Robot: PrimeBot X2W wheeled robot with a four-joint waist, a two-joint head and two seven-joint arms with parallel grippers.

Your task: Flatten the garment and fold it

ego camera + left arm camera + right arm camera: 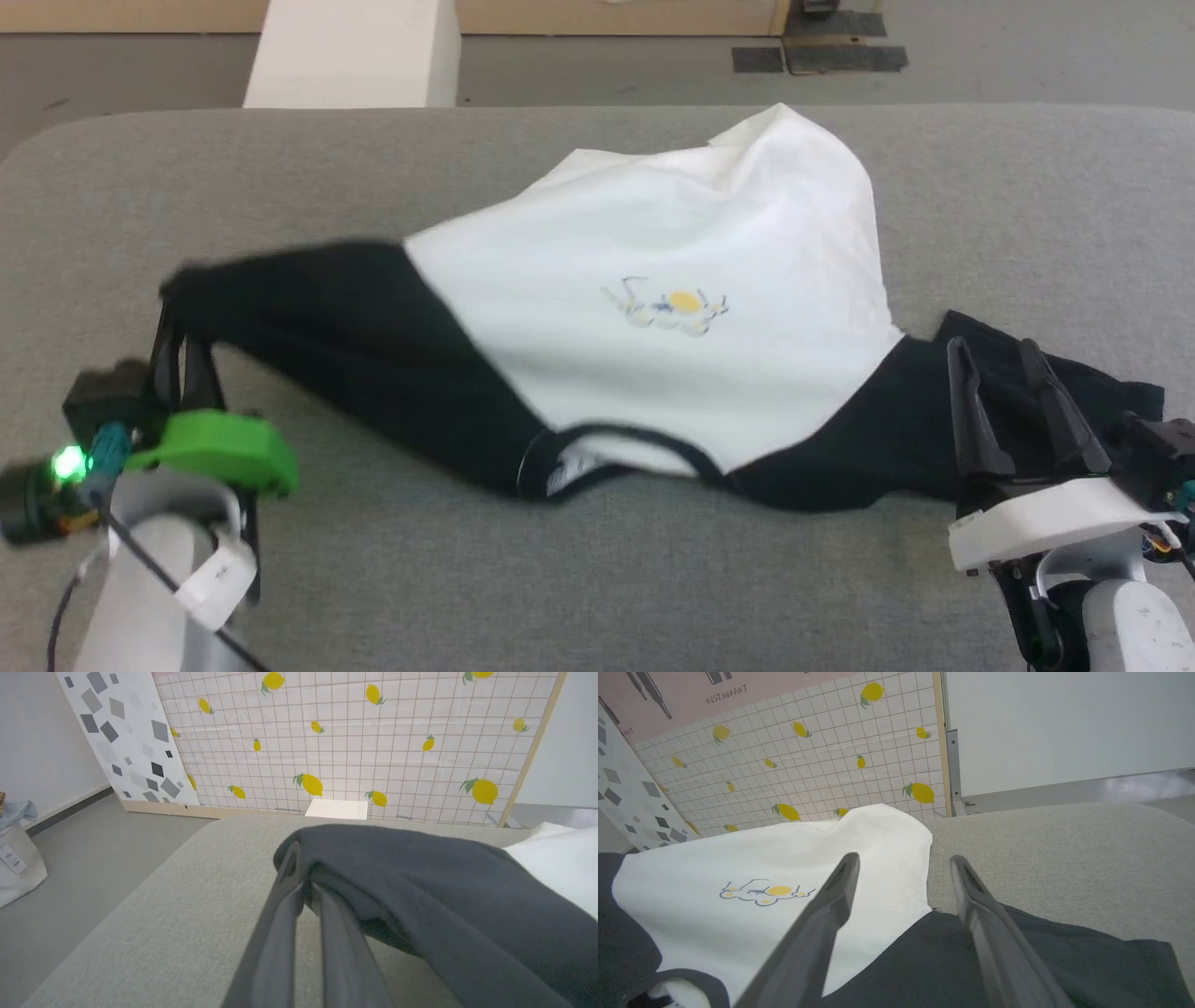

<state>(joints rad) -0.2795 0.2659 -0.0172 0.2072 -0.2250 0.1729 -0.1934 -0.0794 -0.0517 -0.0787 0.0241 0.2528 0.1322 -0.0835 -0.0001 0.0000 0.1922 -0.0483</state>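
Garment [653,252] covers left end effector [302,877] (tips).

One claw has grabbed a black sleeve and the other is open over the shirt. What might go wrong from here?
1. The left gripper pinches only the end of the black sleeve; a harder pull might slip it free.
2. The right gripper is open over the other sleeve, so pulling may drag the whole garment across the table instead of stretching it.
3. The white body sits humped; folding now would likely trap creases.
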